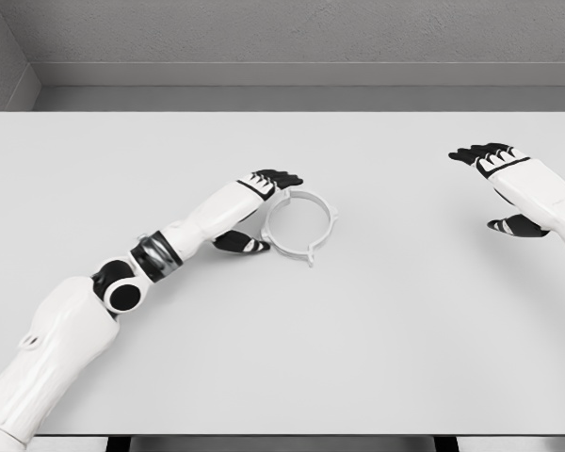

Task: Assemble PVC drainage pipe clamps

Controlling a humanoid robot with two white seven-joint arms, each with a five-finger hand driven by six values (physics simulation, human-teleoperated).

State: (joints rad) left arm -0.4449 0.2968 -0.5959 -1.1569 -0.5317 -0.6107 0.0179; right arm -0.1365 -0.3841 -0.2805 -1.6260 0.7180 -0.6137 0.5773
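A white ring-shaped pipe clamp (301,224) lies flat on the white table (358,330), just right of the middle, with small tabs at its lower edge and right side. My left hand (264,202) reaches in from the lower left and sits against the clamp's left rim. Its black fingers (278,177) stretch over the ring's top left, and the thumb (242,244) lies below and apart, holding nothing. My right hand (499,184) hovers at the far right, far from the clamp, fingers spread and holding nothing.
The table's far edge (282,112) meets a grey wall at the back. The near edge runs along the bottom of the view.
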